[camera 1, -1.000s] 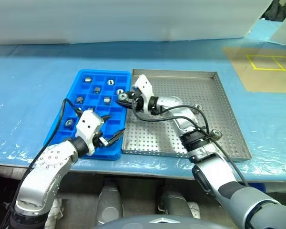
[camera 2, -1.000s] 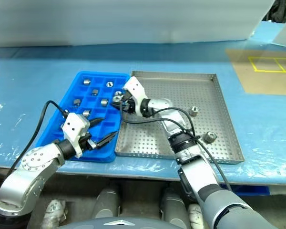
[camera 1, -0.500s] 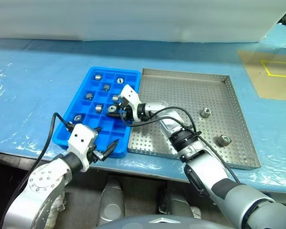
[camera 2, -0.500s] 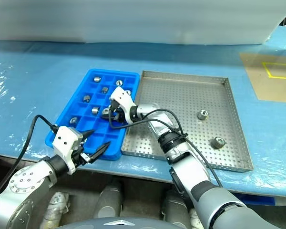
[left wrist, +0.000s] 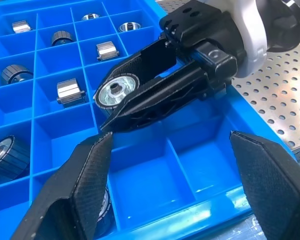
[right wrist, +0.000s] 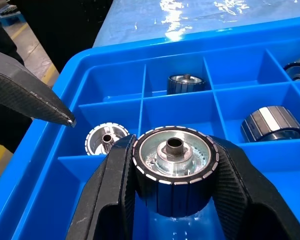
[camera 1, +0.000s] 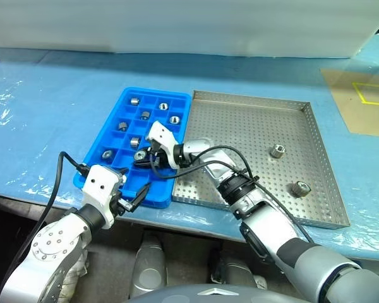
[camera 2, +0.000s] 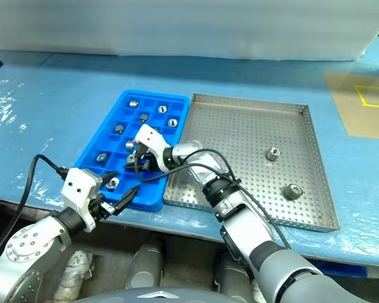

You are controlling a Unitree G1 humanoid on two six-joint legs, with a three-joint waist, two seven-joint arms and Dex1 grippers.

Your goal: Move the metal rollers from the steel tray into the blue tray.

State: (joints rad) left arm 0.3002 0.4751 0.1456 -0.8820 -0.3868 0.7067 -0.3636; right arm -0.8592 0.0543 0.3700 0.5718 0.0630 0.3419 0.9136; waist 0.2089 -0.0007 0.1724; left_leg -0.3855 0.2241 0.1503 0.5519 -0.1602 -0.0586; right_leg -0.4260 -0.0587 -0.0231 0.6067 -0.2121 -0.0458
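Over on the left, the left gripper [camera 1: 134, 197] hangs at the near edge of the blue tray [camera 1: 110, 129], its two black fingers [left wrist: 85, 185] spread wide with nothing between them. The blue tray lies on the blue-covered table [camera 1: 44, 113], and several of its square compartments each hold one of the metal rollers [camera 1: 134, 100]; one roller [right wrist: 104, 141] sits in a near compartment just beside the left fingertip. Moving right, the right gripper [camera 1: 139, 156] reaches across over the tray's near rows, fingers clamped on a roller [right wrist: 174, 167] that hangs above a compartment, hollow centre facing the wrist camera. Just beside the blue tray, edge against edge, lies the steel tray [camera 1: 316, 183]. On its perforated floor two more rollers remain, well apart from the grippers: one [camera 1: 277, 150] toward the middle, one [camera 1: 299, 188] nearer the front right rim.
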